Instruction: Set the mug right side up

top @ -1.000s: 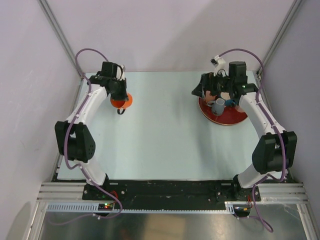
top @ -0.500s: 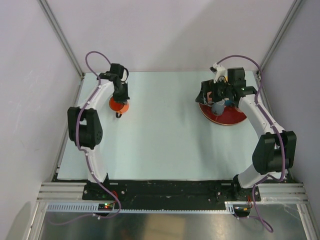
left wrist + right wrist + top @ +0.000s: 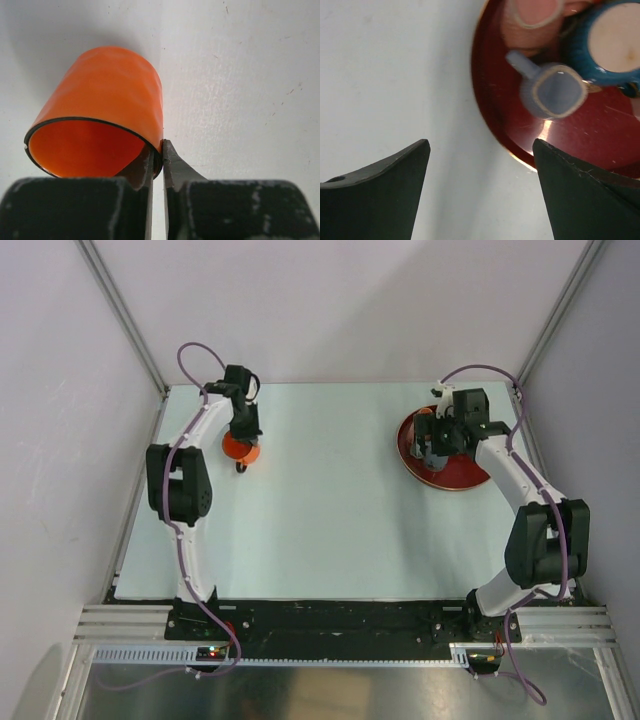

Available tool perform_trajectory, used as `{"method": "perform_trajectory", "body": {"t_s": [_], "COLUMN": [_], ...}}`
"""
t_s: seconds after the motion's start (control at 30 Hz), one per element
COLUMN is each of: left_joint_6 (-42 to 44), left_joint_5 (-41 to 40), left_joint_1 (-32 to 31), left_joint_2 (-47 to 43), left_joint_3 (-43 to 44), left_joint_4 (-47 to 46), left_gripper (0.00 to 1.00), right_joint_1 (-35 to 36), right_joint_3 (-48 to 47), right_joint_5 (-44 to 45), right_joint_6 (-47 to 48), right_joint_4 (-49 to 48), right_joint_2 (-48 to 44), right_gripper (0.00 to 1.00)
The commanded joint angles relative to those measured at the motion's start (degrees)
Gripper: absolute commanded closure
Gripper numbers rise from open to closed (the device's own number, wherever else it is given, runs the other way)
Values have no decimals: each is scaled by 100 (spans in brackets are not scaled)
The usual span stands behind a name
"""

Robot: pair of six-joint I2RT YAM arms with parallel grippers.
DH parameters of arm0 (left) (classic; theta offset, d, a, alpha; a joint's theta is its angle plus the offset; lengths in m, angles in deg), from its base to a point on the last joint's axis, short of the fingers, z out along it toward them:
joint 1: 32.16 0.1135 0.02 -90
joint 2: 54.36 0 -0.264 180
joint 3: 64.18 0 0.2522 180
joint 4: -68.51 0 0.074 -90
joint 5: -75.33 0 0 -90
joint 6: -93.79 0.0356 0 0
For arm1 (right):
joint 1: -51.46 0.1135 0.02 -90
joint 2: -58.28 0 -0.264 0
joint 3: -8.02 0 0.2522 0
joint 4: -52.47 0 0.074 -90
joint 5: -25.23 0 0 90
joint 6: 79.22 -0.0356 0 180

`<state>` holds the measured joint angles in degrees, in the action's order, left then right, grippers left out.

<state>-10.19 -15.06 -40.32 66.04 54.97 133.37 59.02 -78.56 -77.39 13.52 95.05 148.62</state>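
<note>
Left gripper (image 3: 159, 150) pinches mug (image 3: 107, 90) rim near 10 o'clock corner of table (image 3: 320, 510). Right gripper (image 3: 480, 145) spread wide over plate (image 3: 495, 120) with cups (image 3: 555, 95), 2 o'clock.

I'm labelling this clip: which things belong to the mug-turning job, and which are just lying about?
Job in hand: orange mug; left gripper, shut on its rim.

Lying about: red plate with grey mug, blue cup and pink cup; right gripper open above.
</note>
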Motion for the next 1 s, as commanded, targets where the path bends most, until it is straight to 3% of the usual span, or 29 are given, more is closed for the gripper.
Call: {"method": "perform_trajectory", "body": {"t_s": [0.0, 0.1, 0.37, 0.67, 0.83, 0.97], "left_joint_6": [-47, -10, 15, 357, 653, 735], "left_joint_5": [-6, 124, 360, 743, 886, 958], "left_joint_1": [49, 45, 51, 45, 56, 60], "left_joint_2": [56, 39, -178, -897, -1207, -1443], "left_joint_3": [335, 375, 369, 291, 91, -134], "left_joint_4": [-212, -220, -276, -301, -299, -297], "left_gripper": [84, 72, 58, 39, 35, 35], "right_joint_1": [-126, -303, -892, -511, -359, -292], "right_joint_3": [-41, -134, -279, -323, -651, -1107], "right_joint_5": [1009, 824, -455, 1282, 1989, 2334], "right_joint_6": [-466, -259, 541, -807, -1817, -2093], "right_joint_4": [-285, -288, 20, -181, -128, -51], "right_joint_2": [138, 183, 208, 505, 881, 1384], "right_gripper": [11, 11, 10, 10, 14, 21]}}
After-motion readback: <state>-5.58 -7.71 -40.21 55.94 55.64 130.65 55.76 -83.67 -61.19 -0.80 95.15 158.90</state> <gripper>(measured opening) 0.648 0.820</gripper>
